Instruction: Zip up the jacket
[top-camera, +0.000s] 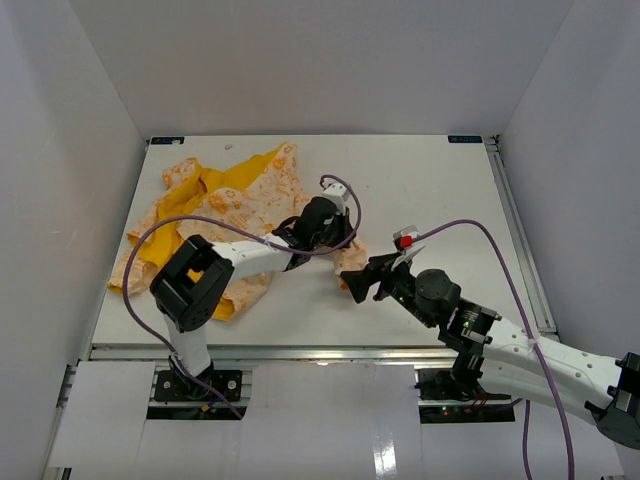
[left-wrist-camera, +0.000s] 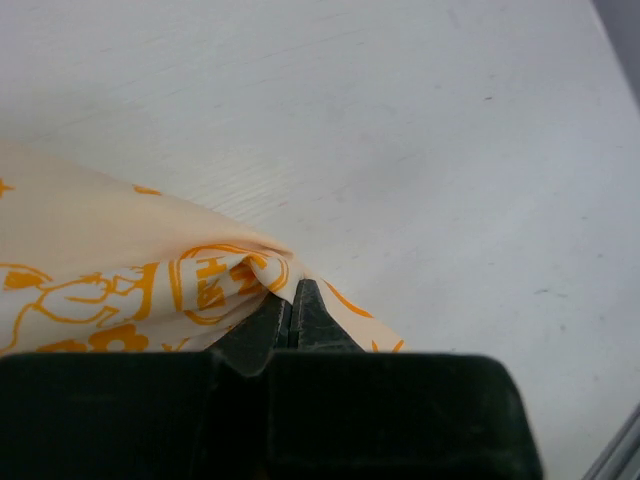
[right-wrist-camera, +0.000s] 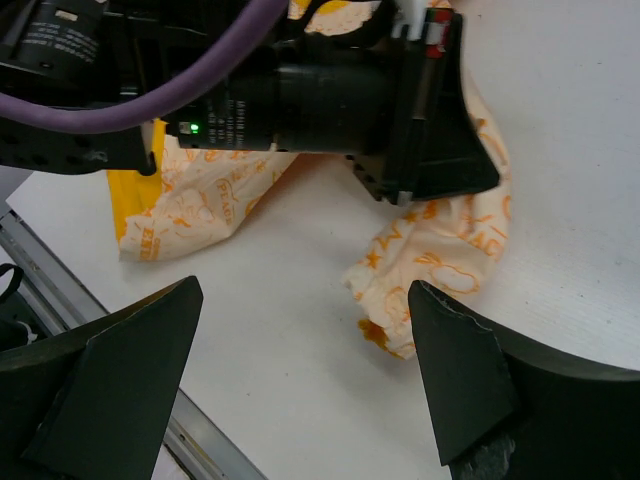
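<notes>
Both arm bases sit at the near edge in the overhead view. Beyond them the jacket (top-camera: 235, 205) lies crumpled on the left half of the table (top-camera: 430, 180), yellow lining showing at its far-left side. Its bulk runs from near-left to far-right, with one flap trailing right toward the middle. The left gripper (top-camera: 325, 222) is down on that flap; the right gripper (top-camera: 368, 278) hovers just near and to the right of it, so both are close, with the left already on the cloth.

From the left wrist, the fingers are pressed together on a small fold of the printed cream fabric (left-wrist-camera: 120, 270), pinched at its edge, with bare table beyond to the far right.

From the right wrist, the fingers stand wide apart and hold nothing. A loose corner of the jacket (right-wrist-camera: 430, 260) lies on the table straight ahead between them, below the left gripper (right-wrist-camera: 430, 130). I cannot make out the zipper in any view; it may be folded under.
</notes>
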